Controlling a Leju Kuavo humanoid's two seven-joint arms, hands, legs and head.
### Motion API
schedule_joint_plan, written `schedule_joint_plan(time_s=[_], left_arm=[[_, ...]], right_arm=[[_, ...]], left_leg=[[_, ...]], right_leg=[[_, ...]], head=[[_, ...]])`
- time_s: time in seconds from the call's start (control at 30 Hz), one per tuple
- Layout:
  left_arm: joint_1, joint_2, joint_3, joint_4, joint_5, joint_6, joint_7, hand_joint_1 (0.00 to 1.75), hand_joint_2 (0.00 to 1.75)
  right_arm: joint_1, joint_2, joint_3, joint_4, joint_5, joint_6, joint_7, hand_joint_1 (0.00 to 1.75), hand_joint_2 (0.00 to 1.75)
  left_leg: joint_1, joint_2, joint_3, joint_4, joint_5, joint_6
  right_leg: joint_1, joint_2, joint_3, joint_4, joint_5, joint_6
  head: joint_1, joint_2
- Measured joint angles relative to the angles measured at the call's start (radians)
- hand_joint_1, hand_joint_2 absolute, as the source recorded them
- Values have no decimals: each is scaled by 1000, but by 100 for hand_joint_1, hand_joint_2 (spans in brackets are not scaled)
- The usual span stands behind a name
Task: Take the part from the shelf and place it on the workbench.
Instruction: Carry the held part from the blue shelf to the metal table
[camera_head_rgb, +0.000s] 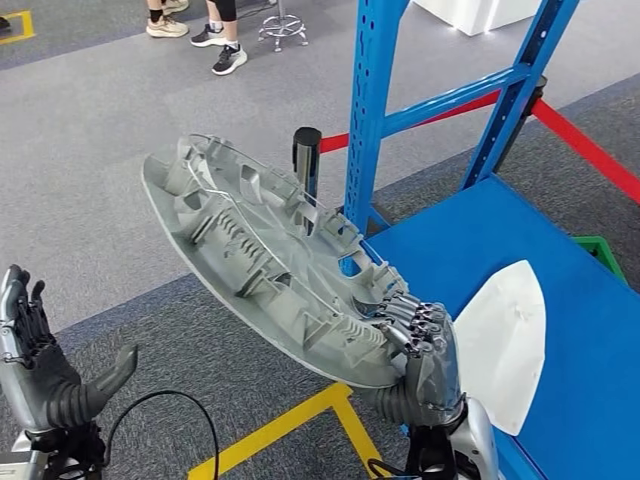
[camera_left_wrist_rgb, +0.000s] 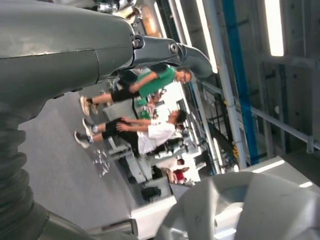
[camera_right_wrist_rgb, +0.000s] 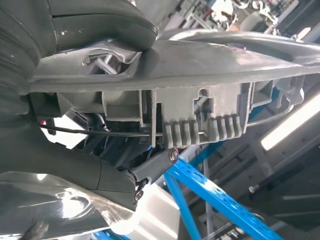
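Right hand (camera_head_rgb: 423, 355) grips the near right end of the grey part (camera_head_rgb: 264, 260), fingers (camera_head_rgb: 404, 315) curled over its ribbed face, thumb hidden beneath. The part hangs tilted in the air, left of the blue shelf (camera_head_rgb: 483, 240), above grey floor (camera_head_rgb: 98, 150). Left hand (camera_head_rgb: 34, 355), near left, holds nothing, fingers apart. A white piece (camera_head_rgb: 502, 340) lies on the shelf, partly hidden by the right hand. People's feet (camera_head_rgb: 196, 30) are cut off at the far edge.

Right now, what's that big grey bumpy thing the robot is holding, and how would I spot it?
Find the blue shelf with its tall blue posts. Just beside its near corner, the robot's right hand grips one end of a long grey part that sticks out over the grey carpet. Unlike the smooth white piece lying on the shelf, it is shaped like a curved blade and covered in ribs and little walls.
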Motion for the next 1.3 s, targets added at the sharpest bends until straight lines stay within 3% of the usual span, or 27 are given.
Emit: schedule_joint_plan(time_s=[0.03, 0.1, 0.17, 0.23, 0.27, 0.3, 0.33, 0.4, 0.47, 0.53, 0.57, 0.6, 0.63, 0.7, 0.73, 0.77, 0.8, 0.87, 0.9, 0.97, 1.0, 1.07, 1.13, 1.2, 1.27, 1.3], left_arm=[[1, 0, 0, 0, 0, 1, 0, 0, 175], [1, 0, 0, 0, 0, 3, 0, 0, 175], [0, 1, -1, 0, 0, 4, 0, 0, 175], [0, 1, -1, 0, 0, 5, 0, 0, 175], [0, 2, -2, 0, 0, 5, 0, 0, 175], [0, 2, -2, 0, 1, 5, 0, 0, 175], [0, 3, -2, 0, 1, 6, 0, 0, 175], [0, 4, -2, 0, 1, 6, 0, 0, 175], [-1, 5, -3, -1, 1, 6, 0, 0, 175], [1, 6, -4, -1, 1, 7, 0, 0, 175], [2, 6, -5, -1, 1, 7, 0, 0, 175], [1, 6, -5, -2, 1, 7, 0, 0, 175], [0, 6, -6, -3, 1, 8, 0, 0, 175], [-2, 6, -7, -4, 1, 9, 0, 0, 175], [-2, 6, -7, -4, 1, 9, 0, 0, 175], [-1, 6, -7, -4, 1, 9, 0, 0, 175], [-1, 6, -7, -4, 1, 9, 0, 0, 175], [-1, 6, -7, -4, 1, 9, 0, 0, 175], [-1, 6, -7, -4, 1, 9, 0, 0, 175], [-1, 6, -7, -4, 1, 9, 0, 0, 175], [0, 6, -7, -4, 1, 9, 0, 0, 175], [2, 6, -7, -4, 1, 9, 0, 0, 175], [2, 6, -7, -4, 1, 9, 0, 0, 175], [1, 6, -7, -4, 2, 9, 0, 0, 175], [3, 6, -7, -4, 2, 9, 0, 0, 175], [3, 6, -7, -4, 2, 9, 0, 0, 175]], right_arm=[[0, 0, -1, 0, -1, -1, 0, 175, 175], [0, 0, -2, 0, -1, -2, 0, 175, 175], [2, 0, -4, 0, -2, -4, 0, 175, 175], [4, 0, -5, 0, -3, -6, 0, 175, 175], [5, 0, -6, 0, -4, -6, 0, 175, 175], [6, 0, -6, 0, -4, -6, -1, 175, 175], [6, 0, -6, 0, -4, -6, -1, 175, 175], [6, 0, -6, 0, -4, -6, -3, 175, 175], [5, 0, -6, 0, -5, -5, -4, 175, 175], [4, 0, -7, 0, -5, -5, -4, 175, 175], [3, 0, -7, 0, -5, -5, -4, 175, 175], [3, 0, -8, 0, -5, -5, -4, 175, 175], [3, 0, -8, 0, -5, -5, -5, 175, 175], [4, -1, -9, 0, -5, -5, -5, 175, 175], [6, -1, -9, 0, -6, -5, -5, 175, 175], [7, -1, -9, 0, -6, -5, -5, 175, 175], [8, -2, -9, 0, -6, -5, -5, 175, 175], [10, -2, -9, 0, -7, -5, -5, 175, 175], [10, -2, -9, 0, -7, -5, -5, 175, 175], [10, -2, -9, 0, -7, -5, -6, 175, 175], [10, -2, -9, 0, -7, -5, -6, 175, 175], [11, -2, -9, 0, -7, -5, -5, 175, 175], [10, -2, -10, 0, -7, -6, -5, 175, 175], [12, -2, -11, 0, -7, -6, -5, 175, 175], [15, -2, -13, 0, -7, -7, -5, 175, 175], [17, -2, -13, 0, -7, -8, -5, 175, 175]], left_leg=[[2, -7, -4, 0, 1, -5], [1, 21, -15, 25, -15, -15], [-1, 74, -56, 120, -66, -23], [3, 93, -114, 246, -117, -29], [4, 95, -128, 277, -122, -29], [4, 97, -124, 270, -107, -28], [4, 101, -101, 225, -78, -25], [-5, 138, -31, 90, -23, -13], [-17, 170, 3, 15, -9, -1], [-22, 160, 1, 6, -11, 7], [-20, 150, 2, 1, -9, 11], [-17, 140, 5, -5, -6, 16], [-13, 130, 8, -10, -4, 21], [-9, 110, 11, -13, -2, 28], [-9, 99, 11, -13, -2, 29], [-9, 87, 11, -12, -3, 29], [-8, 74, 12, -12, -3, 29], [-5, 48, 15, -10, -4, 26], [-5, 37, 15, -7, -6, 23], [-4, 15, 9, 0, -8, 12], [-3, 6, 5, 2, -7, 5], [1, -5, 1, 3, -5, -7], [0, 30, -15, 39, -29, -16], [0, 79, -67, 152, -88, -25], [4, 93, -120, 265, -131, -30], [6, 95, -127, 279, -127, -31]], right_leg=[[0, -10, 1, 1, 1, -5], [-1, -32, 6, -4, 2, -16], [0, -58, 13, -6, 0, -26], [3, -85, 18, -6, -4, -32], [5, -98, 20, -6, -7, -33], [6, -111, 23, -6, -9, -33], [7, -123, 26, -6, -12, -32], [11, -143, 32, -5, -18, -28], [16, -160, 33, -5, -23, -21], [18, -179, 35, -8, -26, -12], [17, -178, 35, -7, -31, -7], [16, -163, 29, 6, -43, -2], [14, -139, 12, 40, -63, 1], [12, -88, -54, 165, -119, 5], [11, -79, -92, 230, -139, 7], [11, -75, -120, 271, -142, 9], [9, -74, -131, 276, -126, 10], [4, -61, -98, 176, -49, 13], [0, -40, -69, 106, -17, 14], [-5, -5, -23, 15, 8, 11], [-4, 0, -16, 5, 4, 7], [-2, -18, -8, 0, 5, -5], [-3, -41, -3, -5, 7, -18], [0, -66, 0, -6, 5, -27], [3, -93, 1, -6, 2, -30], [3, -105, 2, -6, 1, -30]], head=[[0, 0], [-4, 0], [-10, 0], [-12, 0], [-12, 0], [-12, 0], [-12, 0], [-12, 0], [-11, 0], [-10, 0], [-9, 0], [-8, 0], [-7, 0], [-2, 0], [-1, 0], [0, 0], [0, 0], [0, 0], [0, 0], [0, 0], [0, 0], [0, 0], [-5, 0], [-11, 0], [-12, 0], [-12, 0]])
